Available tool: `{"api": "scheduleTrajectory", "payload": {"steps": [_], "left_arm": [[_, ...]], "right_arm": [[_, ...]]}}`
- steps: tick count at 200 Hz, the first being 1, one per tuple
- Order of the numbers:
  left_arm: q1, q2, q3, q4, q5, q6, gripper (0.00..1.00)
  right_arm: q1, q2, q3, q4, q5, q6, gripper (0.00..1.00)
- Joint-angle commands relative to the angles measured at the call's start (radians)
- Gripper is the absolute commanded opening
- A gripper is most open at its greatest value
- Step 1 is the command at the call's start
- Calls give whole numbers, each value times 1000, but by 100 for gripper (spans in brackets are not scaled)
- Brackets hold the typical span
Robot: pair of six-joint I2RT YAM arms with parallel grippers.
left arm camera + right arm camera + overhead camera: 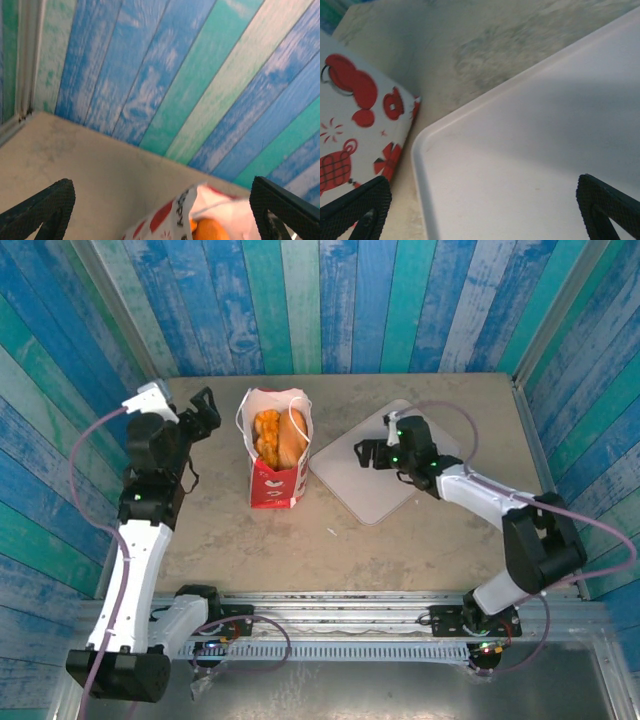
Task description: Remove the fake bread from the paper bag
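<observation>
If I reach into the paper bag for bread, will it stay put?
Probably tips or slides: the paper bag stands tall on a narrow base, unheld. Thin walls likely crumple if pushed. The bread fills the mouth, so pulling may drag the bag.

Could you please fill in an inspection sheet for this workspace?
Surface: beige table, mottled.
Job's things: paper bag upright; bread inside, showing at its open top.
Clutter: flat white tray right of the bag, not touching.
Hands: left hand open, left of the bag; right hand open, over the tray.
Cables: a cable looped along each arm.
Surroundings: blue and green plank walls.
</observation>
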Motion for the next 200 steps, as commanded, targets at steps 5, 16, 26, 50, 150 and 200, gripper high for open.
{"api": "scheduleTrajectory", "payload": {"steps": [5, 16, 26, 50, 150, 200], "left_arm": [[1, 7, 45, -112, 95, 1, 94], [1, 1, 51, -131, 117, -1, 94], [1, -3, 54, -147, 135, 2, 94], [1, 3, 54, -186, 164, 10, 95], [-109, 196, 110, -267, 198, 34, 91], [-119, 260, 142, -262, 219, 27, 86]], "right_arm": [[38, 80, 74, -49, -78, 42, 91], [50, 111, 94, -57, -99, 47, 87], [62, 134, 108, -59, -106, 55, 83], [82, 164, 124, -58, -110, 66, 80], [155, 191, 160, -94, -128, 92, 73], [188, 193, 186, -144, -100, 69, 71]]}}
